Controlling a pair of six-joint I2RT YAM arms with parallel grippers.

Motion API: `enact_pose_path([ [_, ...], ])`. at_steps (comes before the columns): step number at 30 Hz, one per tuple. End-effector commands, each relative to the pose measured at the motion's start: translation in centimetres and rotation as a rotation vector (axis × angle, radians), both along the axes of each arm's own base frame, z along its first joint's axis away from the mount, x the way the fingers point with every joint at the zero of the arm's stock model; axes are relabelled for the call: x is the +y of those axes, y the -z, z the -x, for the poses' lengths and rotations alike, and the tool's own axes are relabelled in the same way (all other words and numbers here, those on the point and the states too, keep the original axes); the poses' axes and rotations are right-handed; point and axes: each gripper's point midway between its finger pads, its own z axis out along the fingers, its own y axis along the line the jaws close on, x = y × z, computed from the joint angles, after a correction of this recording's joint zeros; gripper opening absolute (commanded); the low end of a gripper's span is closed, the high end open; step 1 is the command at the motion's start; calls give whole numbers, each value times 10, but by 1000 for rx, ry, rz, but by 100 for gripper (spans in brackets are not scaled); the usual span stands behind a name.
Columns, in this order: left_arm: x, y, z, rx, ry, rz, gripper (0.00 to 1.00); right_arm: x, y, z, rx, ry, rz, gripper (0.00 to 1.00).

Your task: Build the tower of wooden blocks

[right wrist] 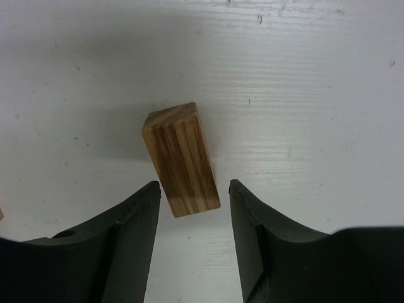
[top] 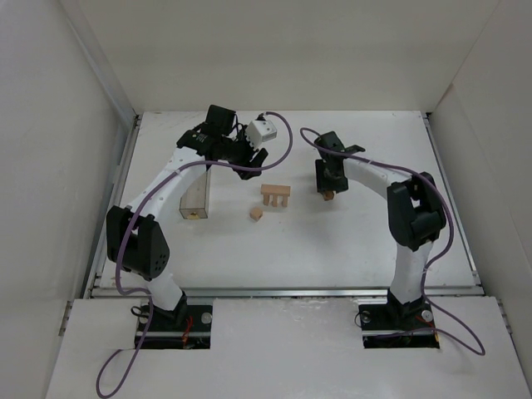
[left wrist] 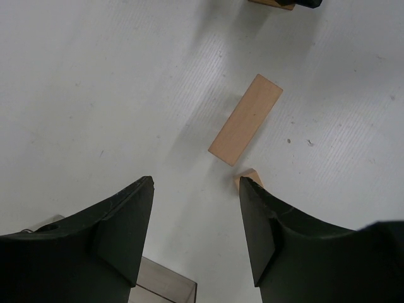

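We see the tower (top: 275, 195) standing on the table (top: 374, 249), a plank (left wrist: 246, 118) across its top and a loose cube (top: 257, 214) just beside it. The left gripper (left wrist: 196, 182) hangs above them, open and empty. To the tower's right, the right gripper (right wrist: 194, 184) stands open astride a block (right wrist: 180, 151) lying flat, its fingers (right wrist: 126, 240) not touching it.
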Motion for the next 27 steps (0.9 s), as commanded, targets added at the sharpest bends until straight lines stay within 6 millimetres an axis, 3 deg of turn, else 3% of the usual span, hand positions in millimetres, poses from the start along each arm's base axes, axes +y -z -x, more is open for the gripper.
enact_pose_path([
  [1, 0, -21, 4, -48, 10, 40, 54, 11, -5, -19, -44, -53, -7, 54],
  [4, 0, -21, 4, -48, 10, 40, 54, 15, 0, -22, -31, -106, -3, 51],
  [6, 1, -25, 4, -57, 10, 43, 54, 18, 0, -23, -33, -124, -16, 40],
  [7, 1, -23, 6, -48, 10, 40, 54, 18, 2, -22, -34, -132, -13, 33],
  [8, 1, -23, 6, -48, 10, 40, 54, 18, -6, -24, -58, -132, -22, 13],
  [9, 2, -23, 6, -54, 16, 36, 53, 21, -11, -27, -85, -146, -37, 4],
  [10, 2, -23, 6, -54, 16, 36, 53, 22, -11, -24, -90, -150, -47, 0],
  [14, 4, -23, 9, -55, 38, 14, 50, 30, -46, -27, -210, -230, -104, 0],
  [17, 5, -31, 14, -80, 98, -7, 50, 50, -110, -31, -423, -368, -212, 0],
  [18, 5, -39, 13, -105, 113, -11, 50, 53, -113, -22, -450, -410, -235, 0],
  [19, 3, -44, 16, -114, 142, -6, 50, 60, -153, -12, -563, -487, -289, 0],
  [20, 3, -48, 16, -149, 189, -20, 50, 67, -184, -15, -697, -525, -325, 0],
  [21, 4, -49, 23, -143, 222, -28, 50, 67, -182, -3, -727, -548, -350, 0],
  [22, 2, -62, 24, -181, 262, -24, 50, 66, -219, 9, -849, -584, -376, 0],
  [24, -5, -74, 35, -234, 387, -5, 50, 75, -242, 27, -1001, -698, -419, 0],
  [25, -5, -88, 34, -275, 412, 13, 50, 75, -264, 41, -1086, -743, -429, 0],
  [27, -18, -106, 46, -315, 509, 89, 50, 83, -282, 58, -1189, -861, -444, 0],
])
